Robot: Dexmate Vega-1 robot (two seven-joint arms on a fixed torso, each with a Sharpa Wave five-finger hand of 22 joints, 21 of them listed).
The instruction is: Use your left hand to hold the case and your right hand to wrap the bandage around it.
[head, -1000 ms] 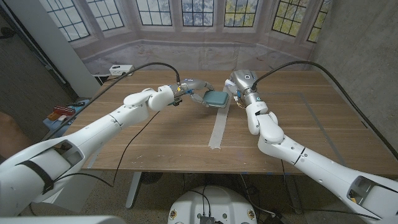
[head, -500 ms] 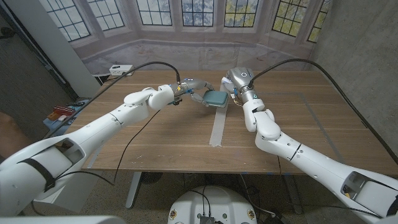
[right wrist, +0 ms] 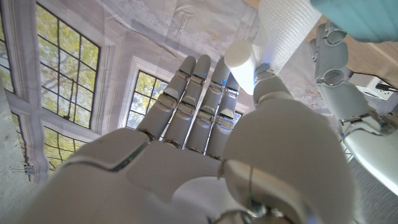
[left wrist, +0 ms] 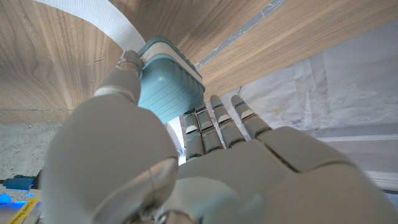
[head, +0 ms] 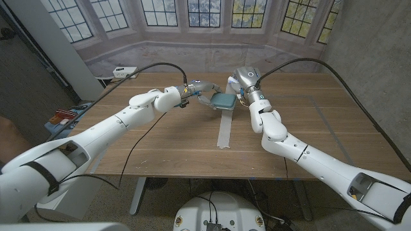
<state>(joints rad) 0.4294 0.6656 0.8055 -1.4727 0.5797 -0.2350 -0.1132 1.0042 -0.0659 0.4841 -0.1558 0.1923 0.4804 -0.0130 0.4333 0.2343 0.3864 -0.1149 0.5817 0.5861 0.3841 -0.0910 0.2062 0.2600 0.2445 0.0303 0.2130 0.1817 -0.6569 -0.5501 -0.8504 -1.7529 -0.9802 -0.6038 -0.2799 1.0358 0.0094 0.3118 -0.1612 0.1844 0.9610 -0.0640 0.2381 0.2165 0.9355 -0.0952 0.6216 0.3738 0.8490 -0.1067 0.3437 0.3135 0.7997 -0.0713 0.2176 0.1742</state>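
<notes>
- Left hand grips the teal ribbed case above the far middle of the wooden counter. In the left wrist view the thumb presses one side and the fingers extend straight beside the other. Judged reason: lifting the case clear of the counter leaves room for the bandage to pass all the way round it.
- Right hand sits just beside the case on its far right side. In the right wrist view it pinches a white bandage roll between thumb and the extended fingers; textured bandage runs from the roll up toward the case's edge.
- A long tail of white bandage hangs from the case and lies along the counter toward the robot. Judged reason: the free end is left loose while the roll end does the winding.
- How many turns are on the case cannot be told; the pale band on it in the left wrist view is its own rim. Wrapping looks to be in progress, not finished.
- Risk, as judgement: the pinch on the roll is slight, so slack or a dropped roll is possible.
</notes>
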